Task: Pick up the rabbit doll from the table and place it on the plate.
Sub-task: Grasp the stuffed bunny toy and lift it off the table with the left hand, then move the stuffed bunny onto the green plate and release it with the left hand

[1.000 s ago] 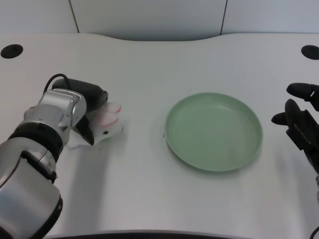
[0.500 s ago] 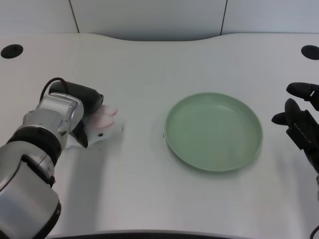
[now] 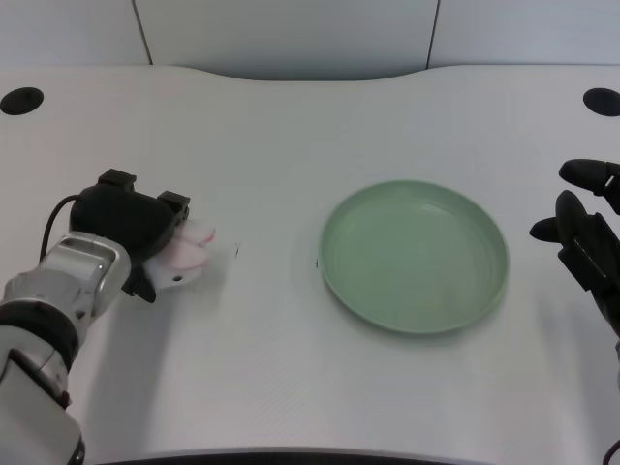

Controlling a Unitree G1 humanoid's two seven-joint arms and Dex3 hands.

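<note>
Rabbit doll (image 3: 184,259), white with pink ears, sits in the grasp of our left hand (image 3: 131,225) at the table's left side, black fingers (image 3: 172,205) curled over its top. We see its ears poking out toward the green plate (image 3: 415,256), which lies well apart to the right on the white table (image 3: 291,136). Whether the doll touches the tabletop, we cannot tell.

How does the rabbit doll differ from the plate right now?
The rabbit doll is white and pink and soft-looking; the plate is plain green with a rim. The doll is much the smaller. The left hand grips the doll, hiding part of it, while the plate lies untouched, with nothing on it. Both are at the white table, well apart.
</note>
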